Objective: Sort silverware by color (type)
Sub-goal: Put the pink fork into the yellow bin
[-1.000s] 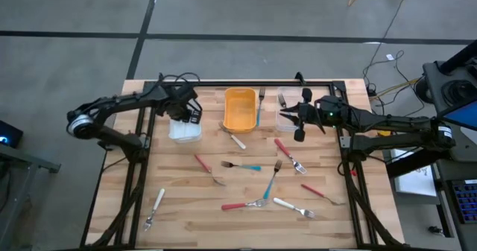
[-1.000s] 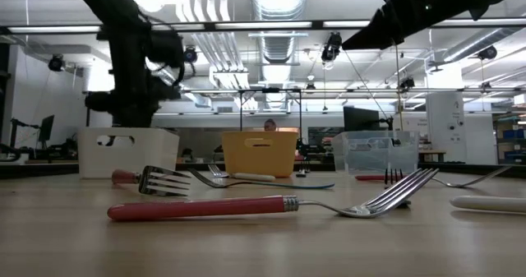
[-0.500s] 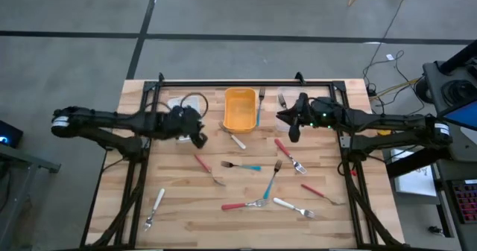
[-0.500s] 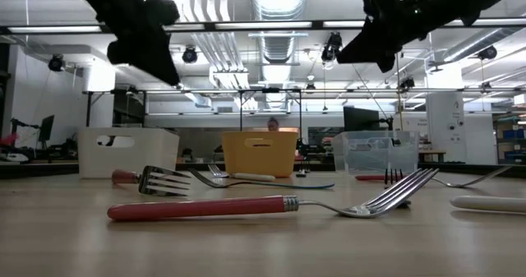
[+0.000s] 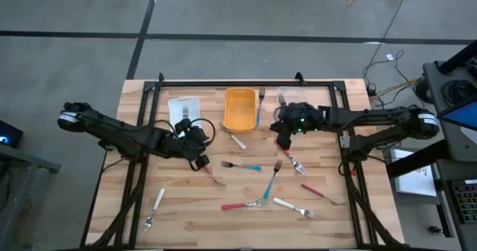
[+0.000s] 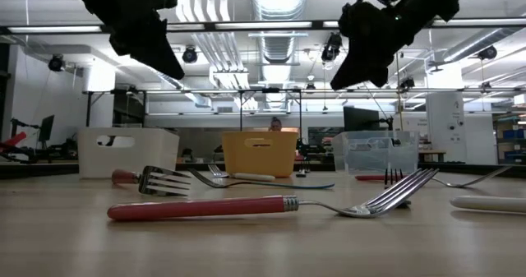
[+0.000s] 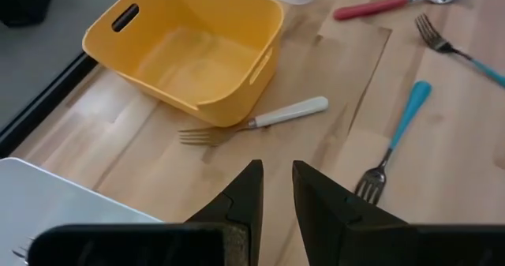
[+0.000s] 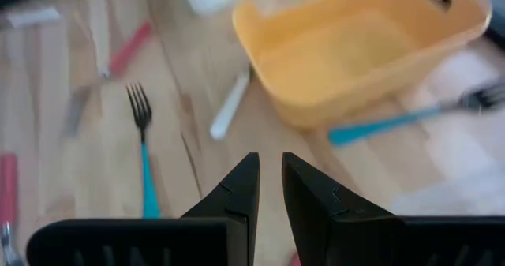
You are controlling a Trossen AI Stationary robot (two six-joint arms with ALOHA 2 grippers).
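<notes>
Steel-headed forks (image 5: 241,165) with slim red, teal and white plastic handles scattered across wooden table (image 5: 179,214), most well short of orange bin (image 5: 239,108), one white-handled fork (image 7: 256,124) touching its wall. Likely light, stiff and slippery; best pinched mid-handle, flat against the wood. Left gripper (image 5: 200,161) well above a red fork (image 5: 203,164), fingers nearly together and holding nothing; right gripper (image 5: 282,141) over another red fork (image 5: 289,155), likewise narrow and empty
</notes>
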